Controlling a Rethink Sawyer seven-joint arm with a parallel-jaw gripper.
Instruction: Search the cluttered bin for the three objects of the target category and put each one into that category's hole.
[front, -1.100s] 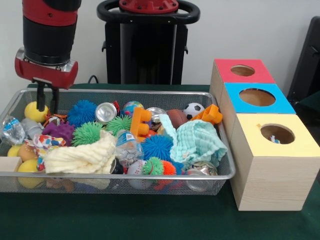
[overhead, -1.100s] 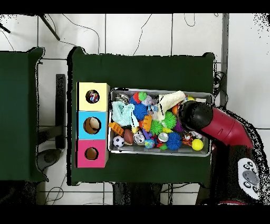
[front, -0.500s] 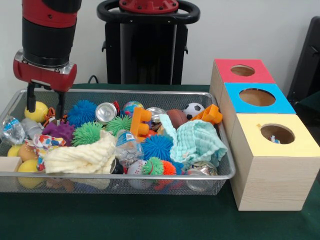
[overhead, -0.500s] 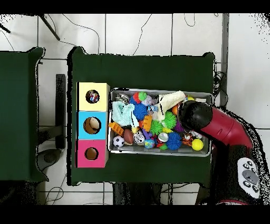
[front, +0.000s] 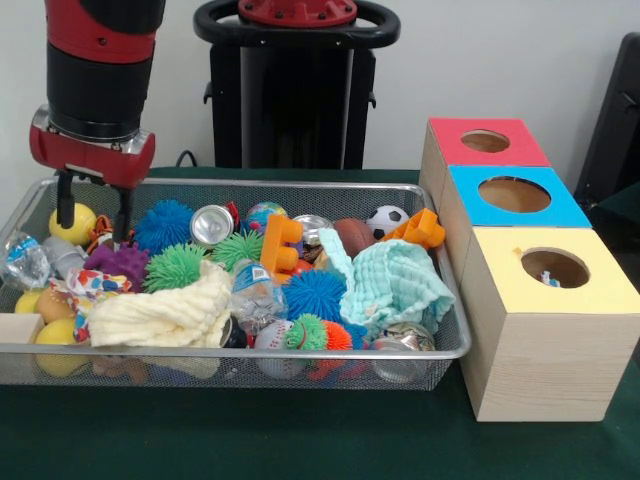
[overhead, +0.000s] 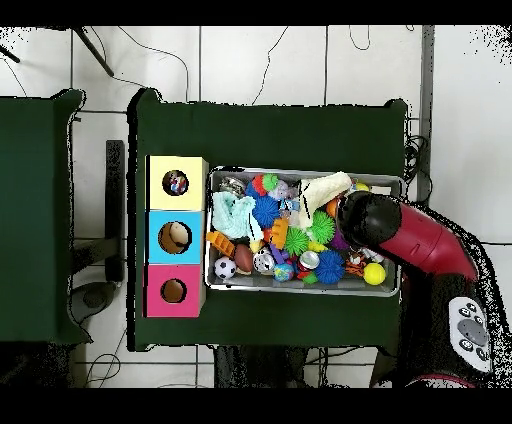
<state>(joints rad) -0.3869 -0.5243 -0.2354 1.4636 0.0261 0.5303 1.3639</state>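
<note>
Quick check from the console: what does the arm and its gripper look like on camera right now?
The arm is a thick cylinder, red above and black below, ending in a red collar with a silver band. Under it the gripper has two thin dark fingers. From overhead, the arm shows red with a black end.

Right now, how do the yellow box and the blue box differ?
The yellow box stands nearest the front camera; the blue box sits in the middle of the row. The overhead view shows small multicoloured things in the yellow box's hole and a pale rounded thing in the blue box's. Both are wooden, with one round top hole.
</note>
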